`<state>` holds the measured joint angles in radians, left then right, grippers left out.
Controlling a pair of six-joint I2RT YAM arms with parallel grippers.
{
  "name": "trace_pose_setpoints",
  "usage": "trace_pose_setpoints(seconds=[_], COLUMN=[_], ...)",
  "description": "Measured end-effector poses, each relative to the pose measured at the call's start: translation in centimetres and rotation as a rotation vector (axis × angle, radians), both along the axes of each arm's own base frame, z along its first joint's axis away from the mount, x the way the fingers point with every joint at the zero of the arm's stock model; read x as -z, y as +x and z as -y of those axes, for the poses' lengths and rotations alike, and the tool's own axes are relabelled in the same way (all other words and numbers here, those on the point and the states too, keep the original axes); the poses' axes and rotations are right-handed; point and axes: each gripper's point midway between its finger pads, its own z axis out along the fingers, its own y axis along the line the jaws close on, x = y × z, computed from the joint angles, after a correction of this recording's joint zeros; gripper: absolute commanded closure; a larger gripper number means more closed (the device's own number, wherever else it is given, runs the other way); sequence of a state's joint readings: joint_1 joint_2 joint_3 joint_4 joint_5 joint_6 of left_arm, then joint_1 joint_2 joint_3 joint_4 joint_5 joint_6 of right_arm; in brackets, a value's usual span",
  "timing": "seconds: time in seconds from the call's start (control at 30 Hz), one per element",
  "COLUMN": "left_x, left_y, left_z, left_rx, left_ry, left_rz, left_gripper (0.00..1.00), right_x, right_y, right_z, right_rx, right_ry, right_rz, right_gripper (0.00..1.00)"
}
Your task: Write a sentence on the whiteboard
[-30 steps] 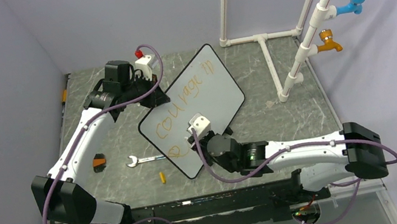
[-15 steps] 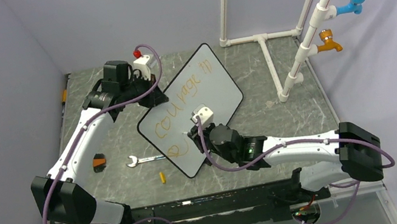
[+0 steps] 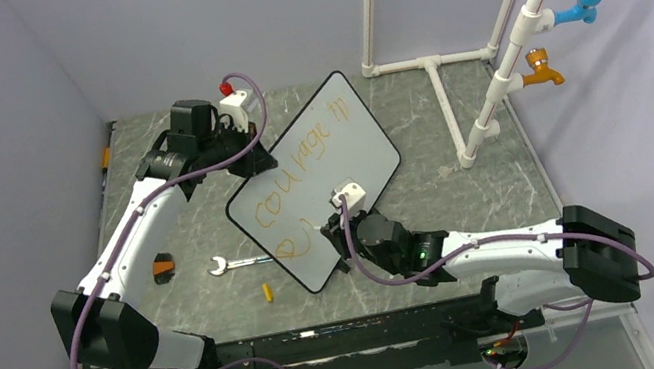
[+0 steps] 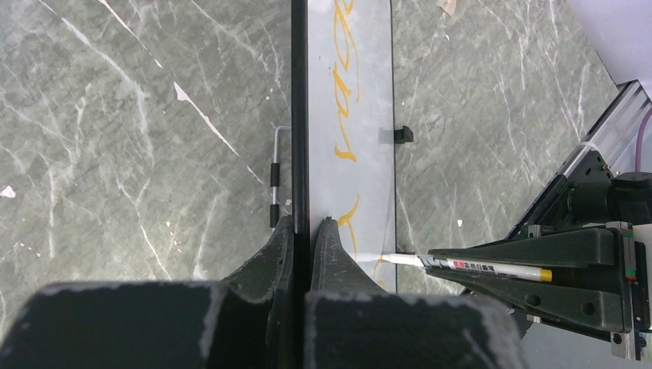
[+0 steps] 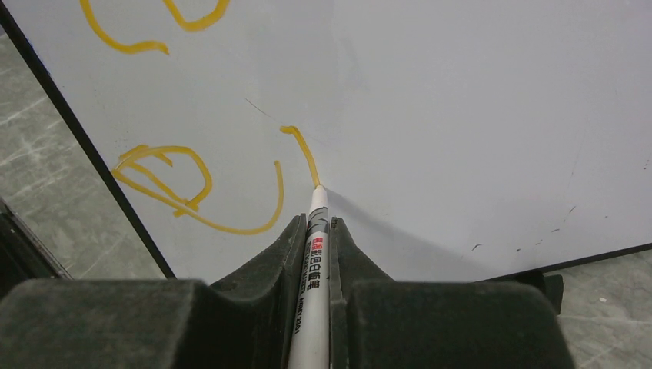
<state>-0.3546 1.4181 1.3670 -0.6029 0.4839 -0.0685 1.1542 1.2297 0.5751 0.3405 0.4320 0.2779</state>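
The whiteboard (image 3: 348, 155) stands tilted on its edge, with my left gripper (image 3: 262, 162) shut on its black rim at the upper left. In the left wrist view the rim runs between the fingertips of my left gripper (image 4: 302, 224). The sentence (image 3: 298, 159) is orange lettering in two rows, with a heart-like loop (image 5: 165, 181) low on the board. My right gripper (image 5: 314, 224) is shut on a white marker (image 5: 311, 269). The marker's tip touches the board at the end of a short orange stroke (image 5: 302, 152).
A wrench (image 3: 233, 263), a small yellow piece (image 3: 268, 292) and an orange-black object (image 3: 162, 267) lie on the marble table left of the board. A white pipe frame (image 3: 447, 102) with blue and orange taps stands at the back right. Walls close the sides.
My right gripper has slid to the right along the lower row with the marker on the board. The left arm and the board have stayed put.
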Motion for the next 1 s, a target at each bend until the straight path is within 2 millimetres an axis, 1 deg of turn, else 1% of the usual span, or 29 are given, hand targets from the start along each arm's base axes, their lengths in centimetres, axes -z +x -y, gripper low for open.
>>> trace_pose_setpoints(seconds=[0.17, 0.33, 0.43, 0.53, 0.7, 1.0], left_x=[0.0, -0.1, -0.2, -0.2, -0.1, -0.1], left_y=[0.0, 0.1, 0.3, 0.3, 0.3, 0.3], left_z=[0.0, 0.0, -0.1, -0.2, -0.2, -0.1], left_rx=[0.0, -0.002, -0.009, -0.011, -0.011, -0.012], left_ry=[0.0, 0.0, 0.001, 0.002, 0.002, 0.0], left_rz=[0.0, 0.005, 0.013, 0.013, 0.013, 0.01], left_gripper=[1.0, 1.0, 1.0, 1.0, 1.0, 1.0], right_x=[0.0, -0.3, -0.8, -1.9, -2.9, -3.1], right_y=[0.0, 0.4, 1.3, 2.5, 3.6, 3.5], right_z=[0.0, -0.2, -0.3, -0.3, -0.3, -0.1], right_rx=[0.003, 0.001, 0.014, 0.036, 0.054, 0.046], right_ry=[0.001, -0.038, -0.053, -0.048, -0.044, -0.055], right_rz=[-0.001, 0.005, 0.014, 0.031, 0.05, 0.046], right_gripper=[1.0, 1.0, 1.0, 1.0, 1.0, 1.0])
